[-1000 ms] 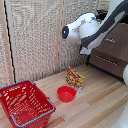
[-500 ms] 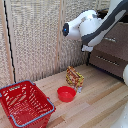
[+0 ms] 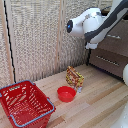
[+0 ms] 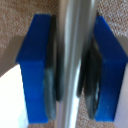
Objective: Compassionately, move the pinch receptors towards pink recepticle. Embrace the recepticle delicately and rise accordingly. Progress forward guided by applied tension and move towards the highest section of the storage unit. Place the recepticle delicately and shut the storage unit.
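Observation:
In the wrist view my gripper [image 4: 72, 65] is shut on a silver bar handle [image 4: 75, 30]. One blue finger [image 4: 37, 65] presses on each side of it, with dark pads against the metal. In the exterior view the white arm [image 3: 86, 24] reaches across to the upper front of the dark brown storage unit [image 3: 112, 52] at the exterior view's right. The arm's own bulk hides the fingers there. I cannot tell which drawer the held handle belongs to. No pink recepticle is in view.
A red plastic basket [image 3: 25, 102] stands at the exterior view's lower left on the wooden floor [image 3: 95, 107]. A shallow red bowl [image 3: 66, 93] sits mid-floor with a yellow snack bag [image 3: 74, 77] behind it. A woven screen wall [image 3: 35, 40] runs along the back.

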Available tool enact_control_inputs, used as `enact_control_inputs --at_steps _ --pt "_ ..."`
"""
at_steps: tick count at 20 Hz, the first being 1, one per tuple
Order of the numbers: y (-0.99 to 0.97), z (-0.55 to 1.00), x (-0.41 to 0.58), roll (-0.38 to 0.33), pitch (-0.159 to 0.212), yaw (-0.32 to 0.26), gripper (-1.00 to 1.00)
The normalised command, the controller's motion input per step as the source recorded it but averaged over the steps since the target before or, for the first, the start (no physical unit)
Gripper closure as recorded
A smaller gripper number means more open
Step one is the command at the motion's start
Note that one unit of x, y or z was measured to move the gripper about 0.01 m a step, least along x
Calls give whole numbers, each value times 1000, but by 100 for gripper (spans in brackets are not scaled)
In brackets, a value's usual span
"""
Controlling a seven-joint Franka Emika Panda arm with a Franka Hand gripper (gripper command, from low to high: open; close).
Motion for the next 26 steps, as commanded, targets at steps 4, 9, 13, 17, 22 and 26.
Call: enact_control_inputs --at_steps 4,9,13,17,22,26 --pt "-861 334 0 40 32 76 100" --pt "-841 159 4 56 73 98 100" --pt "-847 124 10 71 66 78 100" --pt "-371 53 -11 43 1 51 -100" --pt "7 140 -17 -4 1 -6 -100" --pt "238 133 69 -39 0 0 -100"
